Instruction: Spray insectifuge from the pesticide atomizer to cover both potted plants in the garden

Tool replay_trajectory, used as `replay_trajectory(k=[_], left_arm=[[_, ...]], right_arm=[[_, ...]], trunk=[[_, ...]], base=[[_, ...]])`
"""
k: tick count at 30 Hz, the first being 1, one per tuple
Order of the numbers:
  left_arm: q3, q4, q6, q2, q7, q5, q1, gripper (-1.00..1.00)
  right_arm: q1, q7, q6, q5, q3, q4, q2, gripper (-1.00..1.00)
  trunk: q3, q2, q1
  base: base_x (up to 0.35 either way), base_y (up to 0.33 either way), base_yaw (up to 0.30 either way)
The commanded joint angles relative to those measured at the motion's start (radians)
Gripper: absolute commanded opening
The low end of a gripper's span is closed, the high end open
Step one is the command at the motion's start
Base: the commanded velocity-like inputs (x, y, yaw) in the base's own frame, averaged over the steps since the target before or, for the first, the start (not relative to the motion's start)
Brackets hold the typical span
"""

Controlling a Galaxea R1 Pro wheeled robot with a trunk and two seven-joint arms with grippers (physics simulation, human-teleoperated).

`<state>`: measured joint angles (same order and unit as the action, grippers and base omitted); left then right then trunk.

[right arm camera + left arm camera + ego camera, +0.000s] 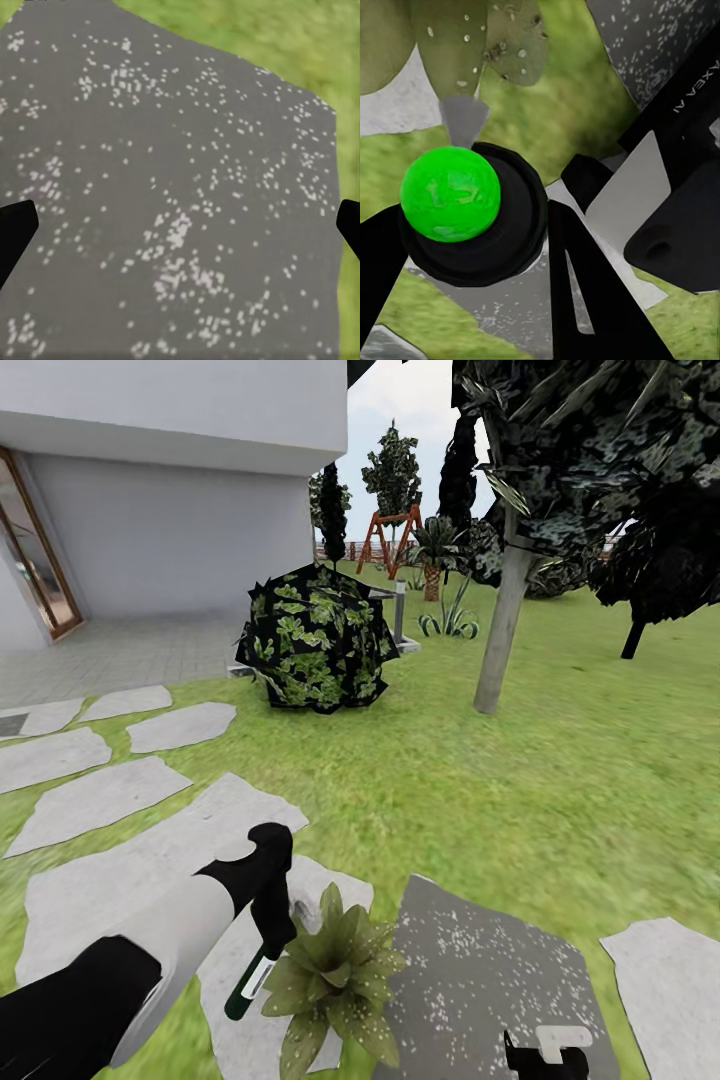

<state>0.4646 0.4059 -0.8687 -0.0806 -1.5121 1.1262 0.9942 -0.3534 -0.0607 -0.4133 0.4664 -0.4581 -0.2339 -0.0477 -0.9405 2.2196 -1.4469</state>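
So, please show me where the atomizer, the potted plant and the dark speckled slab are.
atomizer [250, 985]: head view, its green and white body.
potted plant [335, 972]: head view, middle of its leaves.
dark speckled slab [172, 210]: right wrist view, its bare centre.

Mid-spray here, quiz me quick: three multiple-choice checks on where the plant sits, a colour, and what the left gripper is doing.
1. Where is the potted plant relative to the left gripper?
A. Just in front of it, on the pale stepping stone
B. Far off by the swing frame
C. Behind the tree trunk

2. What colour is the ball at the atomizer's end in the left wrist view?
A. Red
B. Bright green
C. White

3. What state is the left gripper in?
A. Open and empty
B. Shut on the atomizer
C. Resting on the grass

Answers:
1 A: in the head view the leaves spread right beside the gripper, over the stepping stone.
2 B: the ball is vivid green inside a black ring.
3 B: the fingers flank the atomizer on both sides, and its dark green body hangs from the gripper.
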Motion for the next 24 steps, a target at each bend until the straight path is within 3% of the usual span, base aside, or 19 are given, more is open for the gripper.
replay_trajectory(k=[1, 10, 16, 24], left_arm=[[0.002, 0.0, -0.01, 0.0, -0.01, 0.008, 0.0, -1.0], [0.003, -0.005, -0.01, 0.001, -0.007, 0.011, -0.033, -1.0], [0.005, -0.006, -0.01, -0.002, -0.008, 0.012, -0.035, -1.0], [0.005, -0.005, -0.011, -0.005, -0.008, 0.012, -0.031, -1.0]], right_arm=[[-0.001, -0.005, -0.004, 0.011, -0.005, 0.002, 0.0, 1.0], [-0.001, -0.004, -0.004, 0.011, -0.005, 0.002, 0.0, 1.0], [-0.001, -0.005, -0.004, 0.011, -0.005, 0.002, 0.0, 1.0], [-0.001, -0.005, -0.004, 0.012, -0.005, 0.002, 0.0, 1.0]], trunk=[[-0.001, 0.0, 0.0], [-0.001, 0.0, 0.0], [-0.001, 0.0, 0.0], [-0.001, 0.0, 0.0]], base=[[0.0, 0.0, 0.0], [0.009, 0.0, 0.0], [0.171, 0.03, 0.0], [0.011, 0.003, 0.0]])
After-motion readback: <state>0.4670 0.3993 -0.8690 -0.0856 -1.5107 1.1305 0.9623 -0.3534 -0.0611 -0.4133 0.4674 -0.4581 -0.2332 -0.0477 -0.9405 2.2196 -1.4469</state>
